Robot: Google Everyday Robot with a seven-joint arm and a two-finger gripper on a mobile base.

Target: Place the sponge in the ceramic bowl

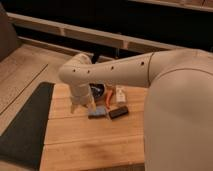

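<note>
The blue-grey sponge (pixel 96 113) lies flat on the wooden table (pixel 90 145), left of a blackish block (pixel 118 112). Just behind it sits the dark ceramic bowl (pixel 99 91), partly hidden by my white arm. My gripper (pixel 81 106) points down at the table just left of the sponge and in front of the bowl, at the end of the forearm that drops from the elbow (pixel 75 70).
An orange object (pixel 111 98) and a small white item (pixel 121 94) lie right of the bowl. A dark mat (pixel 25 125) covers the floor left of the table. My arm's big white body (pixel 175 110) fills the right side. A railing (pixel 75 32) runs behind.
</note>
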